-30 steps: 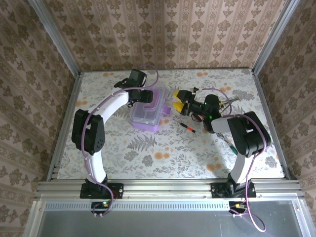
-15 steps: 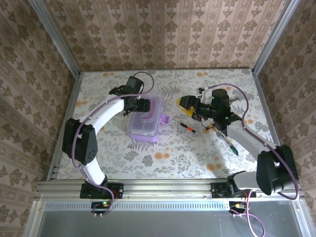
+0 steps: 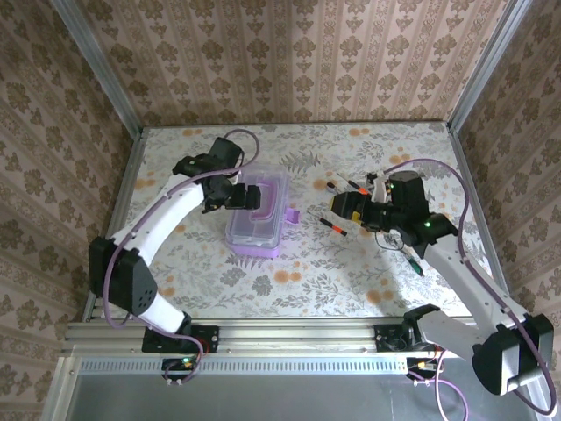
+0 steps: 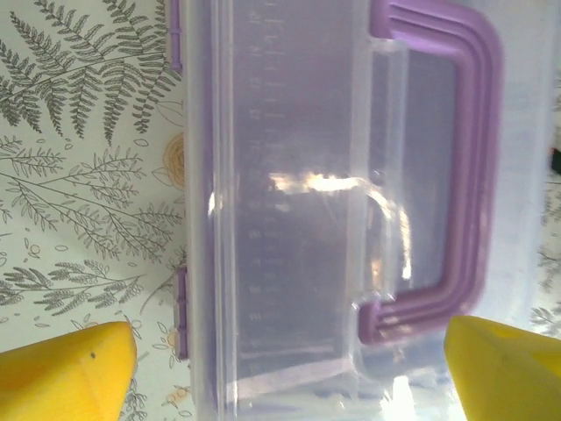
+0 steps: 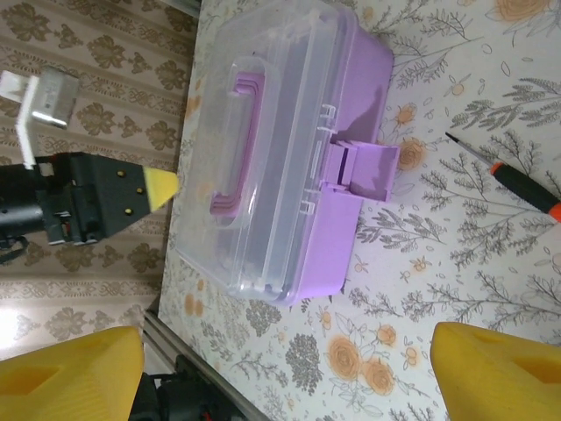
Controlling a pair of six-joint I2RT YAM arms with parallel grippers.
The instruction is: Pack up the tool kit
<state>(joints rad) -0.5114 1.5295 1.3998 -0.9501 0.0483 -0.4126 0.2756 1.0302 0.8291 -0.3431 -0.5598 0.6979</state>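
1. On the flowered surface (image 3: 289, 281), your right fingers (image 5: 500, 368) had drawn back from the purple tool case (image 3: 257, 215) over the last second. They ended high above the level of the orange-handled screwdriver (image 3: 331, 225). Meanwhile the left fingers (image 4: 70, 364) had risen and drawn back above the clear lid.
2. The case had slid slightly toward the arms, lid down, with its front latch (image 5: 361, 167) jutting outward. By my reading the packing was not finished, since the screwdriver lay outside the case.
3. Both pairs of fingers stood spread wide and held nothing.
4. The case lay directly beneath the left fingers, with its purple handle (image 4: 478, 175) between them (you could not tell whether they touched the lid). From the right fingers it sat well ahead, the latch side facing them and the screwdriver off to one side.
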